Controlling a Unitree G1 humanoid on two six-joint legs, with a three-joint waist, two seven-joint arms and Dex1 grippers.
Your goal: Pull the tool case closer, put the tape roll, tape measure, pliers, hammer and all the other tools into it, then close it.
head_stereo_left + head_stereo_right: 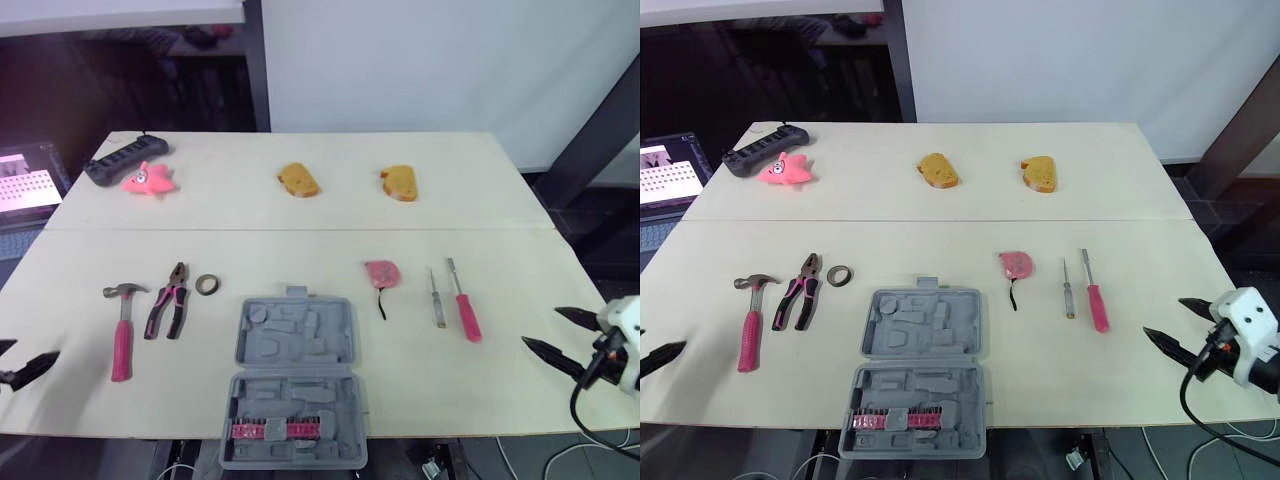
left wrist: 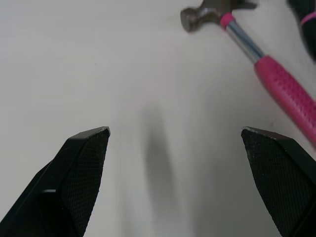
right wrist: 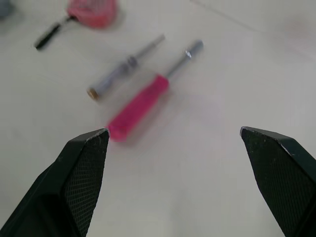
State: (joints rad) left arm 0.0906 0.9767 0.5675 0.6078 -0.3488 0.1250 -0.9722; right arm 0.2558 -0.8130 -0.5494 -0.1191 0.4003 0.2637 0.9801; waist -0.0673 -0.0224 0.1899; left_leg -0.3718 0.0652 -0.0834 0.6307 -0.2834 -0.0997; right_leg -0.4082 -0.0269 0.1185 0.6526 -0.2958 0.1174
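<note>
The grey tool case (image 1: pixel 293 380) lies open at the table's front edge, with a row of pink bits in its near half. To its left lie a tape roll (image 1: pixel 207 285), pink-handled pliers (image 1: pixel 168 302) and a pink-handled hammer (image 1: pixel 122 328). To its right lie a pink tape measure (image 1: pixel 382 274), a small grey screwdriver (image 1: pixel 437 298) and a pink-handled screwdriver (image 1: pixel 464 304). My left gripper (image 1: pixel 18 365) hangs open at the front left, short of the hammer (image 2: pixel 266 59). My right gripper (image 1: pixel 562 336) is open at the front right, near the pink screwdriver (image 3: pixel 143 107).
At the back of the table sit a black power strip (image 1: pixel 122 158), a pink star toy (image 1: pixel 149 179) and two orange bread-shaped items (image 1: pixel 298 180) (image 1: pixel 399 183). A seam crosses the table (image 1: pixel 300 229) behind the tools.
</note>
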